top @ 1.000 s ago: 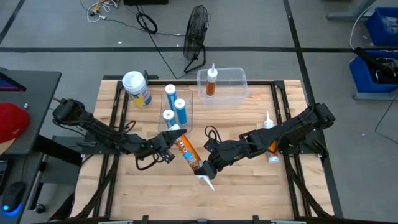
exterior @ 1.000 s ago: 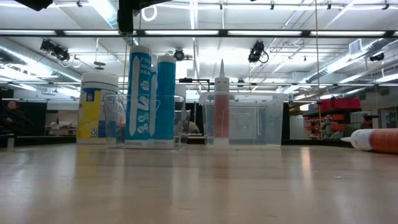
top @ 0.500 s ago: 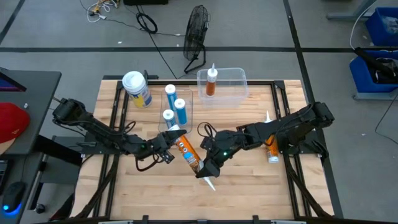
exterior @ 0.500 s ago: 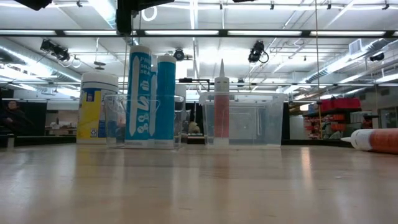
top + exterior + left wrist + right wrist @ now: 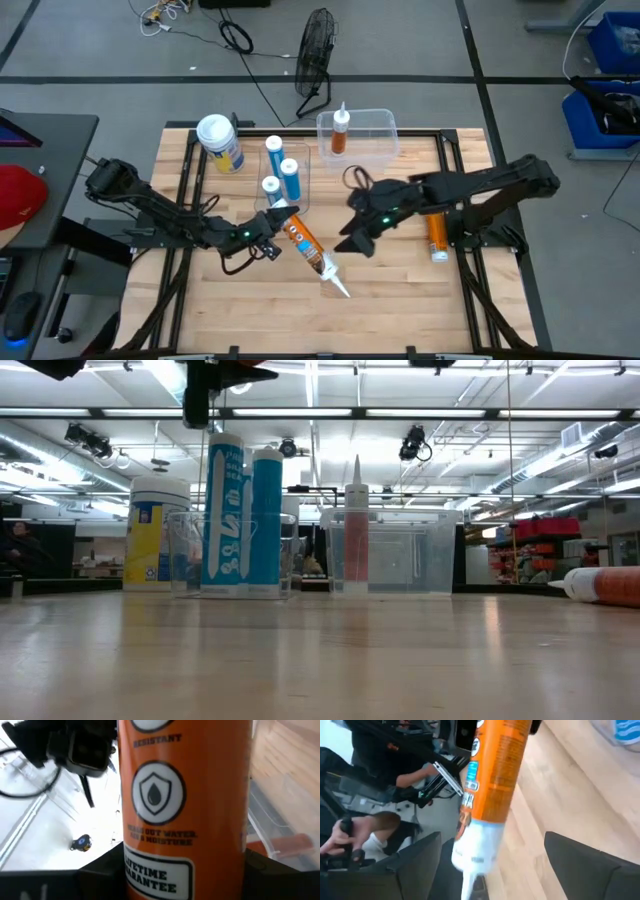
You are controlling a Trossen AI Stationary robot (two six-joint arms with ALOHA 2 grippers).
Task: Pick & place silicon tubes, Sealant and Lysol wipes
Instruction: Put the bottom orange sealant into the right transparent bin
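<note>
Gripping the upper end of an orange sealant tube (image 5: 304, 245), the left gripper (image 5: 274, 229) holds it slanted over the middle of the wooden table (image 5: 400, 300), white nozzle pointing toward the near edge. Its fingers (image 5: 100, 870) pinch the tube's sides. The right gripper (image 5: 352, 243) sits just beside the tube with its fingers (image 5: 415, 865) spread wide, touching nothing. Farther back, the Lysol wipes (image 5: 220, 142) stand upright near the table's far left corner, next to a clear bin (image 5: 300, 190) holding three blue tubes (image 5: 290, 178). Another clear bin (image 5: 375, 135) holds one upright sealant tube, and a second orange tube (image 5: 438, 236) lies flat to the right.
</note>
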